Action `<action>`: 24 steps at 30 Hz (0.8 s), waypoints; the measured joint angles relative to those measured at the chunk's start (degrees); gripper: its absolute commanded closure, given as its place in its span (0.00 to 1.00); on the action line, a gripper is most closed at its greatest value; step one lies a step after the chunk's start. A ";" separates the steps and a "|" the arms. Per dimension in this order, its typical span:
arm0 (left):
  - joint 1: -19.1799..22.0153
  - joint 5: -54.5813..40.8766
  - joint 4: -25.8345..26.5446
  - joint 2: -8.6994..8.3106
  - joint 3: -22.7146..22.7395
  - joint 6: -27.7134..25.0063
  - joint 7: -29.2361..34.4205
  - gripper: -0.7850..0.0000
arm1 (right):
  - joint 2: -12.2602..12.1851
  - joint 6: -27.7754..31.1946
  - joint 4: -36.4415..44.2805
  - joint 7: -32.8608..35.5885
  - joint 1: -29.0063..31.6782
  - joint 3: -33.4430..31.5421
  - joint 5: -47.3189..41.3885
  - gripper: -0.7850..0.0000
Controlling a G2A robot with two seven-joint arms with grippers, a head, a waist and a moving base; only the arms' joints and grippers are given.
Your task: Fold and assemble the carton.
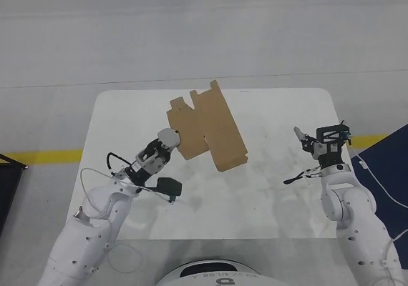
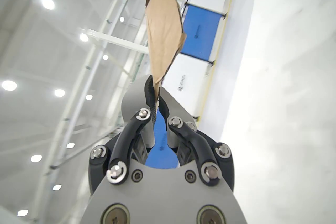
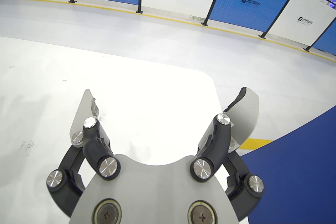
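Top view: carton (image 1: pixel 207 129) flat, unassembled, over far centre of table (image 1: pixel 275 207). Unclear whether its far edge rests on table. Left gripper (image 1: pixel 167 137) at carton's near-left corner; pinch point hard to make out.

Left wrist view: jaws clamped on carton edge. Carton's far end cut off by frame.

Right wrist view: right gripper (image 3: pixel 166 93) spread wide, holding nothing, above table corner.

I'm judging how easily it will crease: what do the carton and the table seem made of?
The carton looks like brown cardboard, matte: dull tan faces, cut flaps, a thin edge in the left wrist view. The table seems a smooth white laminate or painted board, slightly glossy, faintly scuffed; which, I cannot tell.
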State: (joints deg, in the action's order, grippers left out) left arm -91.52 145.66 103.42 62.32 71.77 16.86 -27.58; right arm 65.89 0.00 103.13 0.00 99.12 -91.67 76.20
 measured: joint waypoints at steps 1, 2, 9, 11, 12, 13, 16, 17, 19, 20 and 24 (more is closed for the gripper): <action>0.05 2.59 -0.17 0.07 -0.20 2.00 1.23 1.00 | 0.00 0.00 0.00 0.00 0.00 0.00 0.00 0.00; 0.06 4.14 -0.22 0.13 -0.38 3.02 1.96 1.00 | 0.00 0.00 0.00 0.00 0.00 0.00 0.00 0.00; 0.27 9.22 -0.95 0.48 -0.15 10.57 5.43 1.00 | 0.00 0.00 0.00 0.00 0.00 0.00 0.00 0.00; 0.22 8.76 -0.98 0.49 -0.15 10.56 5.46 1.00 | 0.00 0.00 0.00 0.00 0.00 0.00 0.00 0.00; 0.22 8.78 -0.97 0.49 -0.15 10.51 5.45 1.00 | 0.00 0.00 0.00 0.00 0.00 0.00 0.00 0.00; 0.22 8.83 -0.97 0.49 -0.15 10.48 5.44 1.00 | 0.00 0.00 0.00 0.00 0.00 0.00 0.00 0.00; 0.23 8.86 -0.96 0.49 -0.15 10.47 5.43 1.00 | 0.00 0.00 0.00 0.00 0.00 0.00 0.00 0.00; 0.23 8.86 -0.96 0.49 -0.15 10.47 5.43 1.00 | 0.00 0.00 0.00 0.00 0.00 0.00 0.00 0.00; 0.17 8.66 -1.35 0.50 -0.17 10.07 5.66 1.00 | 0.00 0.00 0.00 0.00 0.00 0.00 0.00 0.00; 0.12 8.15 -2.17 0.53 -0.28 8.95 5.99 1.00 | 0.00 0.00 0.00 0.00 0.00 0.00 0.00 0.00; 2.60 2.37 -7.36 0.71 -2.49 -7.15 4.66 1.00 | -0.15 5.04 0.20 0.06 -1.89 2.37 2.95 0.00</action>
State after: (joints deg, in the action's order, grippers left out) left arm -88.92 148.03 96.06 63.03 69.28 9.71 -22.92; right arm 65.74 5.04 103.33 0.06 97.24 -89.30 79.15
